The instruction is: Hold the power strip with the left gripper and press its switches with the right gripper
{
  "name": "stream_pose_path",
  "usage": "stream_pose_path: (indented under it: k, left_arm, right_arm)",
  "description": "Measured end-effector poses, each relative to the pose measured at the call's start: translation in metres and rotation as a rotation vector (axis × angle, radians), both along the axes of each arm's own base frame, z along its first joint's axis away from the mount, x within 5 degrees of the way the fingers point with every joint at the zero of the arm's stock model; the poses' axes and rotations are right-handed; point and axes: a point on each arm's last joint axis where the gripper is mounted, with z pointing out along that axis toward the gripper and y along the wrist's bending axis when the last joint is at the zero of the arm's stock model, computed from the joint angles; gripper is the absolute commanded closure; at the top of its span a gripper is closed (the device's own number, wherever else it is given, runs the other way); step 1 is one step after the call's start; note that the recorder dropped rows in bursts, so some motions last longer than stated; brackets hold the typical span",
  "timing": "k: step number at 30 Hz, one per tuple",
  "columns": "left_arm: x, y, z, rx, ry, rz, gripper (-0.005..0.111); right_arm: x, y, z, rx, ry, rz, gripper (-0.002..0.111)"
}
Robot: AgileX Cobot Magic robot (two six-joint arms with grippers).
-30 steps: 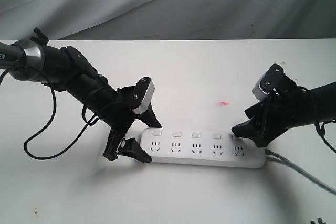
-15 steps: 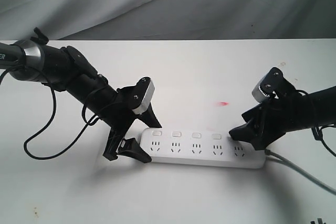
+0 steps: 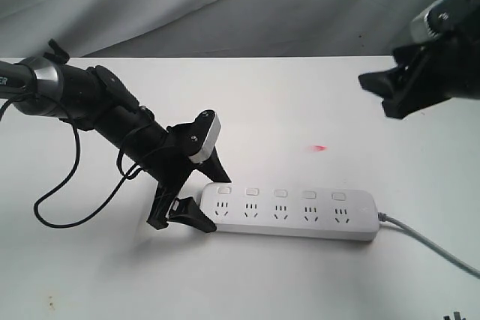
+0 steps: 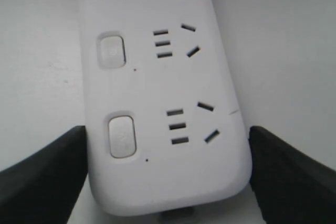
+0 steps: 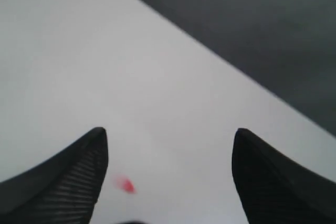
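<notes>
Left tool clasps strip (right agape).

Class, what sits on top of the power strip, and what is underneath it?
On the power strip only its own switches show; nothing rests there. The left gripper grips its end from the sides. Beneath lies the table; its underside is hidden.

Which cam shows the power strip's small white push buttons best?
Exterior view: all five small white rounded push buttons show in one row on the long white plastic power strip. Left wrist view shows two whole, a third cut off, closer. Right wrist view shows none.
</notes>
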Motion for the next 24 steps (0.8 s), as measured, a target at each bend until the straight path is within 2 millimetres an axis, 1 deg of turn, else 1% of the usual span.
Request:
stream_pose_path:
  k: [2,3,4,7,8,9,12,15,17,19,22,24]
  left_arm:
    - [0.000,0.000,0.000,0.000,0.000,0.000,0.106]
    - [0.000,0.000,0.000,0.000,0.000,0.000,0.106]
    - [0.000,0.000,0.000,0.000,0.000,0.000,0.106]
    - [0.000,0.000,0.000,0.000,0.000,0.000,0.106]
    - [0.000,0.000,0.000,0.000,0.000,0.000,0.106]
    - [0.000,0.000,0.000,0.000,0.000,0.000,0.106]
    - [0.000,0.000,0.000,0.000,0.000,0.000,0.106]
    - [0.000,0.000,0.000,0.000,0.000,0.000,0.106]
    - [0.000,0.000,0.000,0.000,0.000,0.000,0.106]
    - [0.000,0.000,0.000,0.000,0.000,0.000,0.106]
    - [0.000,0.000,0.000,0.000,0.000,0.000,0.106]
    - [0.000,0.000,0.000,0.000,0.000,0.000,0.106]
  right_arm:
    - [-0.007,-0.001,0.019,0.019,-0.058,-0.030,0.046]
    - [-0.013,-0.002,0.033,0.042,-0.103,-0.046,0.046]
    - [-0.018,-0.002,0.043,0.056,-0.133,-0.055,0.046]
    - [-0.038,-0.002,0.075,0.083,-0.245,-0.063,0.046]
    - [-0.045,-0.002,0.083,0.086,-0.275,-0.063,0.046]
    - [-0.054,-0.002,0.094,0.090,-0.318,-0.062,0.046]
    - [-0.076,-0.002,0.118,0.094,-0.414,-0.060,0.046]
    - [-0.098,-0.002,0.137,0.096,-0.501,-0.056,0.046]
    - [-0.111,-0.002,0.147,0.100,-0.549,-0.055,0.046]
    - [-0.120,-0.002,0.151,0.105,-0.575,-0.055,0.046]
    - [-0.126,-0.002,0.144,0.107,-0.565,-0.056,0.046]
    - [-0.127,-0.002,0.134,0.106,-0.539,-0.057,0.046]
